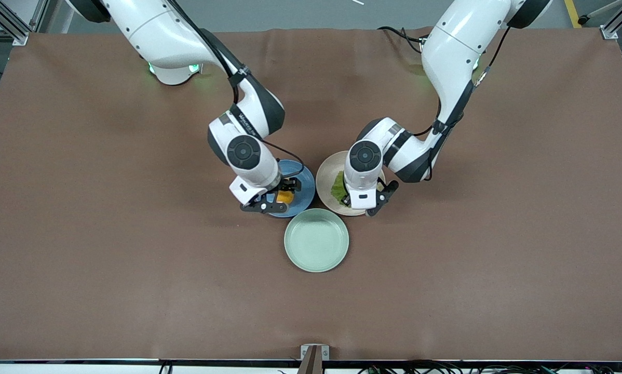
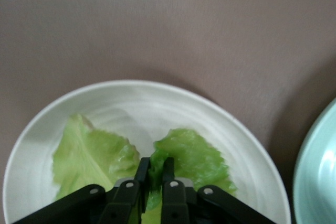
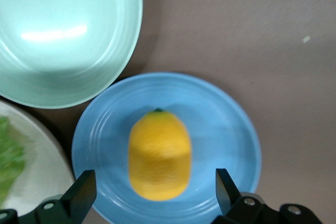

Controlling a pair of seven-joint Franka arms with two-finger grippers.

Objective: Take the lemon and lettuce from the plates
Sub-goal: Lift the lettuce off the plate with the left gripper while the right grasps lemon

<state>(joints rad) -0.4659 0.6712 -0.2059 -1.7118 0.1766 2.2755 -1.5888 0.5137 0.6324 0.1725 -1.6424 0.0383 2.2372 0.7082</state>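
The lemon (image 1: 285, 197) lies on the blue plate (image 1: 301, 179). My right gripper (image 1: 276, 198) is well above this plate, open, its fingers still higher than the lemon (image 3: 159, 153) and neither touching it; the blue plate (image 3: 223, 124) shows beneath. The lettuce (image 1: 338, 188) lies on the cream plate (image 1: 327, 171). My left gripper (image 1: 363, 205) is down on that plate and shut on a raised fold in the middle of the lettuce (image 2: 194, 158); the rest of the leaf rests on the cream plate (image 2: 236, 129).
A pale mint-green plate (image 1: 316, 240) sits nearer the front camera, touching both other plates. It also shows in the left wrist view (image 2: 320, 171) and the right wrist view (image 3: 63, 35). Brown table cloth (image 1: 134, 259) lies all around.
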